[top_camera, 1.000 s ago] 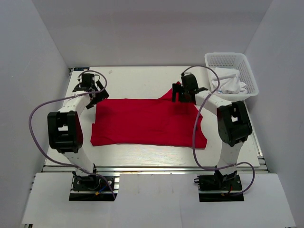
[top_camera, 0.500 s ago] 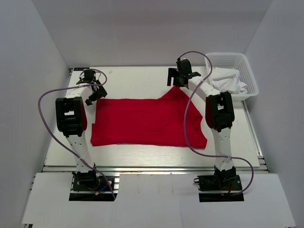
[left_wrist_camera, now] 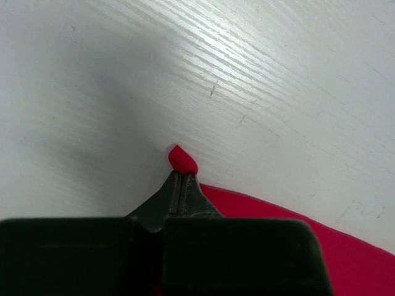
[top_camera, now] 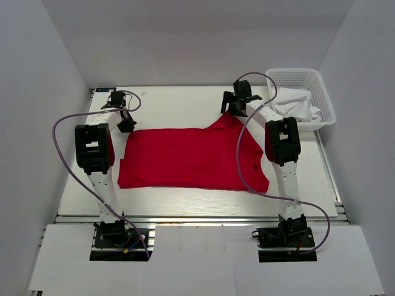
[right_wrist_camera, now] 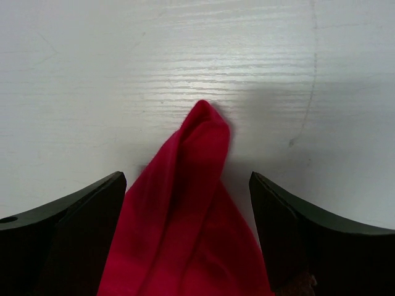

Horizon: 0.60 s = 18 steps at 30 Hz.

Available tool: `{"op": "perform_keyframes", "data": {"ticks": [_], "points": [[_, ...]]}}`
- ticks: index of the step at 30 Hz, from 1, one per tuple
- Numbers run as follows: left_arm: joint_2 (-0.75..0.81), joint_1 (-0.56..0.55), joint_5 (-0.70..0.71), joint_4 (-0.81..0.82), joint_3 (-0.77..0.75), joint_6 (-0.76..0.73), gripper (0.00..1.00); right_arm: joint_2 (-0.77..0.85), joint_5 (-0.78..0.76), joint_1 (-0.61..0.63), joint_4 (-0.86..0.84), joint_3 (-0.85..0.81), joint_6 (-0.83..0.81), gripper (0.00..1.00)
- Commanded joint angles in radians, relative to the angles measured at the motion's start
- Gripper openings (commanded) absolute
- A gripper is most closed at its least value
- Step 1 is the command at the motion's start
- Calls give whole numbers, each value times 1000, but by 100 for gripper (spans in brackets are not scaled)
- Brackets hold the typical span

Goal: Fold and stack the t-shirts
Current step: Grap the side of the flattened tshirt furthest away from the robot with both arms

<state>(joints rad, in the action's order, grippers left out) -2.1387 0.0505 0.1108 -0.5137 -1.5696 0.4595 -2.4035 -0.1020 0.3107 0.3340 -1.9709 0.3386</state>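
A bright red t-shirt point(top_camera: 185, 157) lies spread flat on the white table. My left gripper point(top_camera: 126, 125) is at its far left corner. In the left wrist view that gripper point(left_wrist_camera: 183, 176) is shut on the corner, and a small nub of the t-shirt point(left_wrist_camera: 182, 160) pokes out past the tips. My right gripper point(top_camera: 229, 111) is at the far right corner, which rises in a peak. In the right wrist view the gripper point(right_wrist_camera: 187, 179) is open, its black fingers point(right_wrist_camera: 92, 203) on either side of the t-shirt's peak point(right_wrist_camera: 200, 142) without touching it.
A white mesh basket point(top_camera: 300, 77) stands at the back right corner with crumpled white cloth point(top_camera: 296, 106) in it. Light purple cables loop from both arms over the table's sides. Bare white tabletop point(top_camera: 173, 102) lies beyond the shirt.
Both arms have stretched out toward the shirt's far corners. The left jaws went from open to shut on the far left corner. The right gripper settled around the raised far right corner.
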Motion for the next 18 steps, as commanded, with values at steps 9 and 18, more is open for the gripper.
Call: {"op": "perform_keyframes", "data": {"ticks": [9, 18], "points": [[59, 2, -42, 43, 63, -5, 0, -60, 35, 1, -124, -88, 54, 70], [88, 2, -31, 43, 72, -5, 0, -23, -108, 21, -151, -97, 11, 44]]}}
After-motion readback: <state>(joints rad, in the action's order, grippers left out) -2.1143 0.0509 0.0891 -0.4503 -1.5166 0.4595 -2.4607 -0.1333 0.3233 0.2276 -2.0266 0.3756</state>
